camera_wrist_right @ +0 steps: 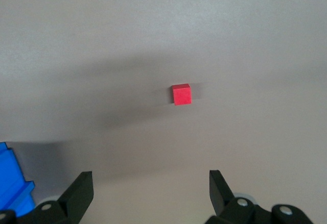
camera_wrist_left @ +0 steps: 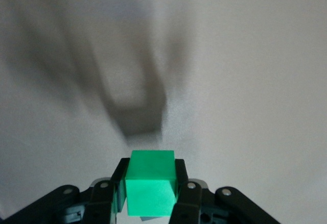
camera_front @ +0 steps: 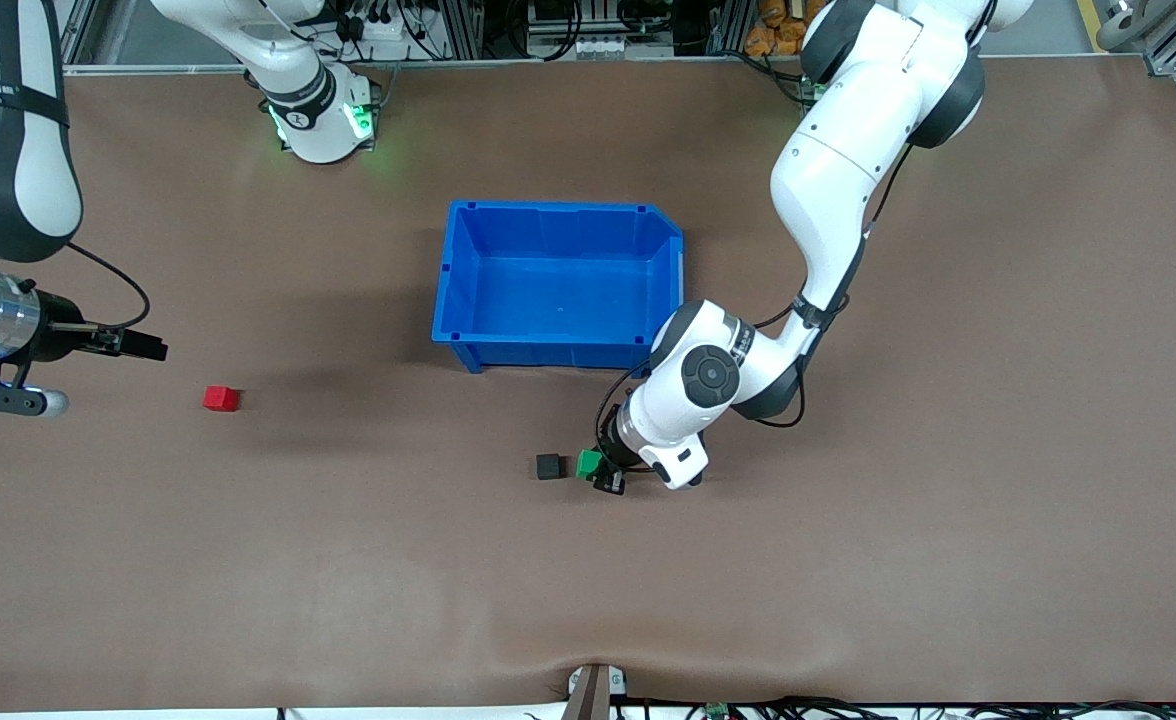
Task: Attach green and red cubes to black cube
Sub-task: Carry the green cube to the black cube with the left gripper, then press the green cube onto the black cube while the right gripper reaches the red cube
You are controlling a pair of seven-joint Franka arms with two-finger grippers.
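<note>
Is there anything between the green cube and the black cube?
No. In the front view only a bare strip of table separates the green cube from the black cube.

My blue bin [camera_front: 558,285] sits on the brown bench [camera_front: 948,500], toward its middle. It stands upright, open side up. I see nothing inside it.

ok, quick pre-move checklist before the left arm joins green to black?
1. Left gripper shut on the green cube: ok.
2. Black cube on the table beside the green cube, not yet touching: ok.
3. Gap between the two cubes free of anything: ok.
4. Green cube square to the black cube's face: cannot tell.
5. Red cube alone toward the right arm's end of the table, not yet attached: ok.
6. Right gripper open, waiting over the table short of the red cube: ok.
</note>
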